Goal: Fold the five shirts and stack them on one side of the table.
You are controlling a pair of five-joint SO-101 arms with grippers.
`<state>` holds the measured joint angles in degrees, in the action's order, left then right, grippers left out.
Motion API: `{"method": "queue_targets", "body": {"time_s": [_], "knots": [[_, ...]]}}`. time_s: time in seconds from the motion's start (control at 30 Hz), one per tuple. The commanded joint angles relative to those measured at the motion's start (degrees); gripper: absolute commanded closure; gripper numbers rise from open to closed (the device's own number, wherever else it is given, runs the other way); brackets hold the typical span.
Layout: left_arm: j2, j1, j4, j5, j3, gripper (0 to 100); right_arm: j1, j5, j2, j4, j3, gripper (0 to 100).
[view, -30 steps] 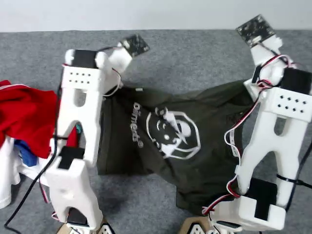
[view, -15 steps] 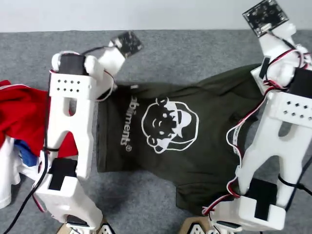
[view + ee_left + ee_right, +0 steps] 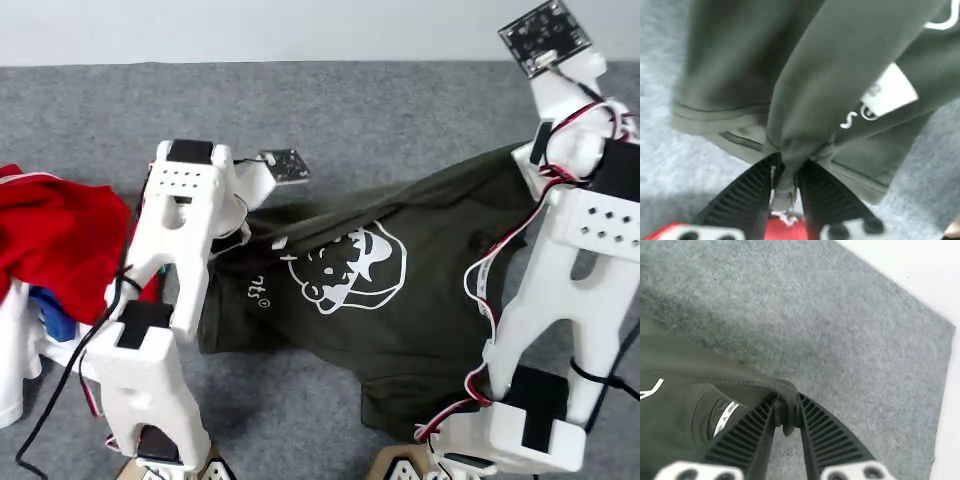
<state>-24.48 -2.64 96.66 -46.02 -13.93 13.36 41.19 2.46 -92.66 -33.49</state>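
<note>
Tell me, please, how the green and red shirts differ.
The dark green shirt lies spread mid-table; the red shirt sits bunched beside the left arm. The left claw and right claw pinch the green one; neither holds the red one. Both rest on the grey table.

1. The dark olive shirt (image 3: pixel 420 310) carries a white cartoon face print (image 3: pixel 350 268) and white lettering; its neck label (image 3: pixel 892 90) is white.
2. The red shirt (image 3: pixel 50 240), at the high view's left edge, has thin white trim.
3. Below it lie a white garment (image 3: pixel 12 380) and blue cloth (image 3: pixel 55 322).
4. The table (image 3: pixel 400 110) is mottled grey.
5. The left arm (image 3: pixel 170 260) and right arm (image 3: pixel 575 270) are white with black motors.
</note>
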Motion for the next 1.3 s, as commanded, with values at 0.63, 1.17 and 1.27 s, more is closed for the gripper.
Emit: {"method": "queue_targets", "body": {"time_s": [0.63,1.17,1.27], "knots": [[-4.7,0.7,3.8,-0.6,-10.3,100,0.3,-1.0,1.2,-3.0,-1.1,98.8],[-7.4,0.4,3.8,-0.6,-11.7,93,0.3,-0.9,1.2,-3.7,-1.1,98.8],[-7.4,0.4,3.8,-0.6,-12.5,98,0.3,-0.9,1.2,-3.7,-1.1,98.8]]}}
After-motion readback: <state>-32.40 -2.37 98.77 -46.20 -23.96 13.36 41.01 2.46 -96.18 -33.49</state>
